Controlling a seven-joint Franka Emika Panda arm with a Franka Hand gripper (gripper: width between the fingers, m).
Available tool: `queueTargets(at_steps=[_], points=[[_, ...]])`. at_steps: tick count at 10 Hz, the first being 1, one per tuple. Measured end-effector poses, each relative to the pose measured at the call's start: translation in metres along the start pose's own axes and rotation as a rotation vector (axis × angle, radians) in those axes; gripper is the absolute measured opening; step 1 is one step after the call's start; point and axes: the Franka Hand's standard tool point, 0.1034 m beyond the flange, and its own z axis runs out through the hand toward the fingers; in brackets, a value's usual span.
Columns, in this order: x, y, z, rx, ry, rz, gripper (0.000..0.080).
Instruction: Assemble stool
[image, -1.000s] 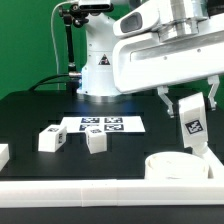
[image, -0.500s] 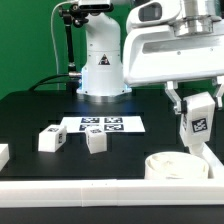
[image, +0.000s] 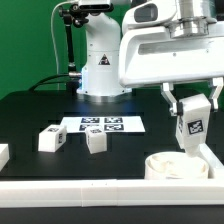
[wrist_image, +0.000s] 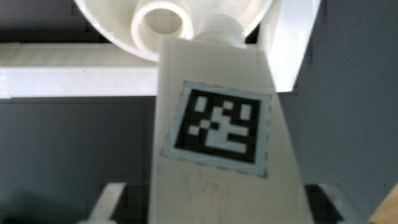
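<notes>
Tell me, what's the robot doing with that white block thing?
The robot's gripper holds one blocky white plastic leg with a black-and-white tag, upright over the round white ring-shaped seat on the exterior view's right. The leg's lower end is right at the seat; whether it is fitted in yet is unclear. Two more white legs lie loose on the black table, near the marker board.

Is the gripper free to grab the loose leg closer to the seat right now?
Probably not yet: the gripper has its fingers shut on another leg, held at the seat. Nothing else seems to block the loose leg.
</notes>
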Motion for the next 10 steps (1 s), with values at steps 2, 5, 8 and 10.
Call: queueTargets(at_steps=[2,5,8,10], points=[[-0.002,0.016,0.005,-0.026,0.05,-0.079,0.0328],[0.0,0.007,0.007,-0.038,0.07,-0.113,0.0328],[-0.002,0.006,0.008,-0.039,0.068,-0.123,0.0328],[-0.005,0.006,0.009,-0.05,0.061,-0.184,0.0328]])
